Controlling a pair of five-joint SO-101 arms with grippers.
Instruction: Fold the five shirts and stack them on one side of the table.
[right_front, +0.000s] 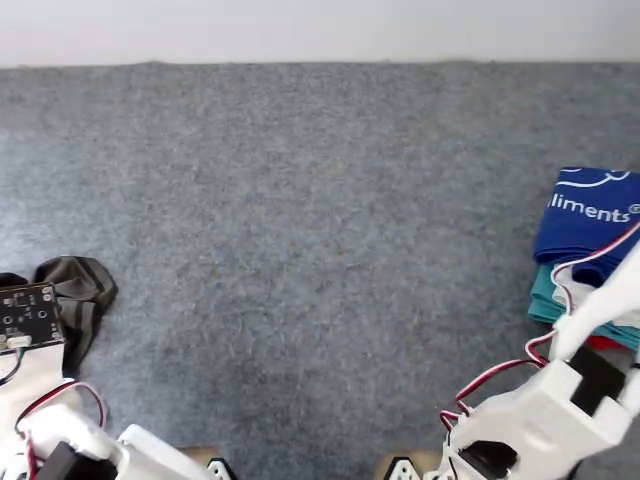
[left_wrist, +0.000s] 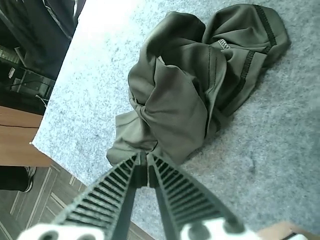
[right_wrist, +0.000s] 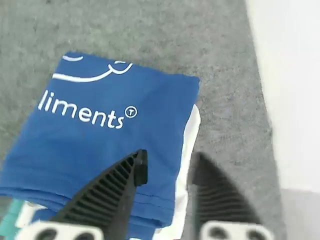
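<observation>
Top shirt (right_front: 582, 215) showing royal blue, white lettering; shirt beneath (right_front: 545, 297) showing teal; crumpled shirt (left_wrist: 185, 95) showing dark olive, black seams; mat (right_front: 300, 220) showing mottled grey.

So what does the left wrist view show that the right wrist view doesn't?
Left wrist view: a crumpled dark shirt, not folded, lying just beyond the left gripper, which is shut. Right wrist view: the folded blue shirt topping the stack, with the open right gripper above it. Both: the grey table cover.
</observation>
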